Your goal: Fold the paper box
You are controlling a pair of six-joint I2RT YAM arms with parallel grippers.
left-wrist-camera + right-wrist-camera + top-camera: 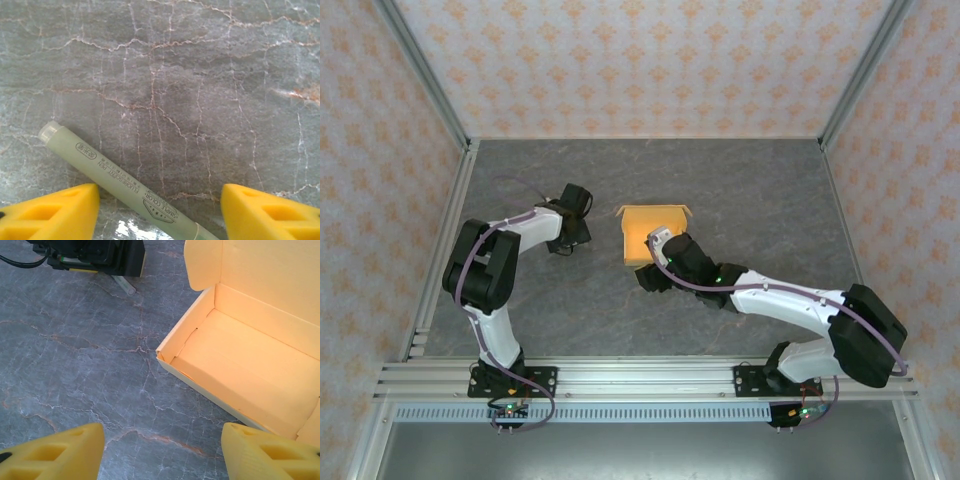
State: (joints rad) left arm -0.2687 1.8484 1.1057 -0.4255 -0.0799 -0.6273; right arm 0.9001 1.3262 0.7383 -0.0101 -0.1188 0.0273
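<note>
The paper box (651, 233) is orange-yellow card formed into a shallow open tray, with its lid flap standing up along the far side. In the right wrist view the paper box (245, 365) lies up and to the right. My right gripper (162, 440) is open over bare table just short of the box's near left corner. My right gripper (651, 275) sits at the box's near edge. My left gripper (564, 241) is left of the box. My left gripper (160, 196) is open, with a pale green pen (115, 177) lying slantwise between its fingers, close against the left one.
The grey marbled table (740, 190) stretches around the box, walled by patterned panels and metal posts. The pen's tip (125, 286) pokes out under the left gripper's black body (92, 257) in the right wrist view.
</note>
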